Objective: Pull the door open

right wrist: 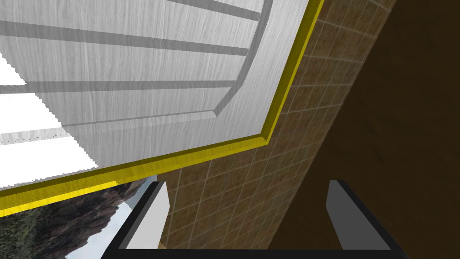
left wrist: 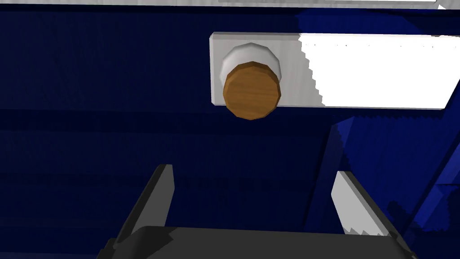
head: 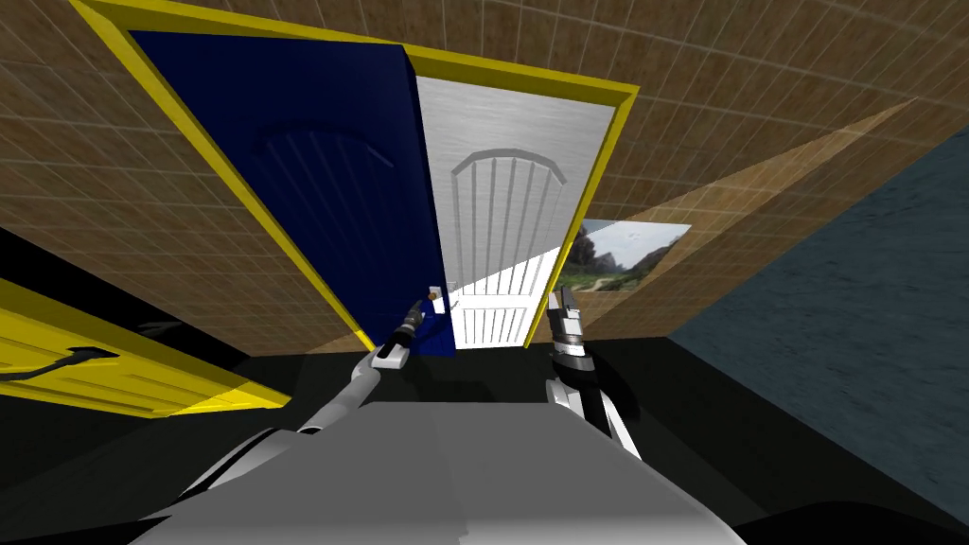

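A yellow frame holds a dark blue door leaf on the left and a white panelled leaf on the right. A round brown knob sits at the blue leaf's edge. In the left wrist view the knob is on a grey plate, a short way beyond my left gripper, which is open and apart from it. My left gripper reaches up to the knob. My right gripper is raised by the frame's right post, open and empty.
Brown tiled walls flank the doorway. A landscape picture hangs right of the frame, and a dark blue-grey wall lies farther right. A yellow panelled door with a dark handle lies at my lower left. The floor is black.
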